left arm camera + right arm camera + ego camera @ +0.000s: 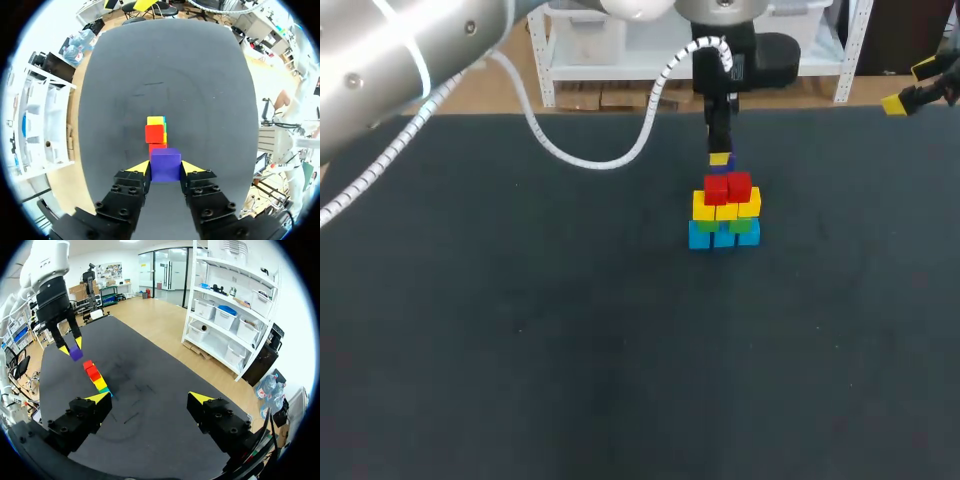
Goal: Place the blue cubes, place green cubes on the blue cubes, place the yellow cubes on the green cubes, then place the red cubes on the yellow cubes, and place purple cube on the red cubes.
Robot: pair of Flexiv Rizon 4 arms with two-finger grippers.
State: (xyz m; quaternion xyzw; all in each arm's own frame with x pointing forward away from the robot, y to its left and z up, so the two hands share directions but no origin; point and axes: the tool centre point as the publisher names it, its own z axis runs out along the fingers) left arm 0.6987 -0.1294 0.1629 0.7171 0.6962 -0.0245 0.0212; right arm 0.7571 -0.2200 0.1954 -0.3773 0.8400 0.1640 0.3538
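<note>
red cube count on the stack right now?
2 red cubes, side by side atop the yellow cubes; the second sits right of the first. More may hide behind.

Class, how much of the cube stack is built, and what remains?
Done: blue cubes, green cubes, yellow cubes, red cubes stacked in order. In hand: the left hand grips the purple cube above the reds. Left: setting it on top.
</note>
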